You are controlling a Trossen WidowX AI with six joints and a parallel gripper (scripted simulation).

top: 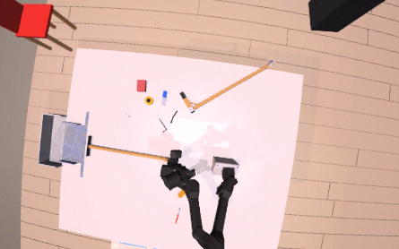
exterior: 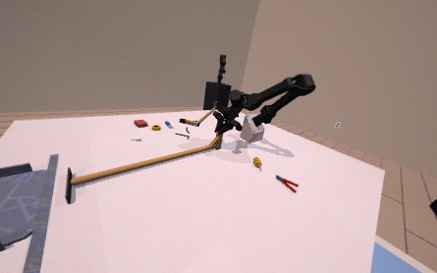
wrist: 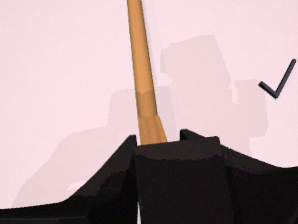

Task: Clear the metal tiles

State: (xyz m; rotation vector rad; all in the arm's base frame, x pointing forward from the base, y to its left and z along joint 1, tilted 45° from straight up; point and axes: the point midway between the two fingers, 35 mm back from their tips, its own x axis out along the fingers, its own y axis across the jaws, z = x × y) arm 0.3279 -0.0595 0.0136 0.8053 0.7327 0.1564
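The long scraper [top: 127, 151] [exterior: 142, 163] [wrist: 143, 65] has a wooden handle and a wide black blade. My gripper [top: 171, 159] [exterior: 219, 132] [wrist: 158, 139] is shut on its angled grip end. The handle runs low over the table to the blade, which stands upright just on my side of the steel plate's raised crossbar. The steel bench plate [top: 73, 136] [exterior: 5, 208] is shiny with pale streaks; I can make out no tile on it. The catch box [top: 47, 140] is at its far end in the top view; what it holds I cannot tell.
A long wooden hooked tool [top: 233, 86] lies across the table. A red block [top: 142, 85] [exterior: 140, 123], yellow tape roll [top: 149, 100] [exterior: 156, 128], blue-ended item [top: 164, 95] and dark hex keys [wrist: 277, 90] lie around. Red pliers [exterior: 285, 183] and an orange-handled tool [exterior: 257, 161] lie nearer the arm.
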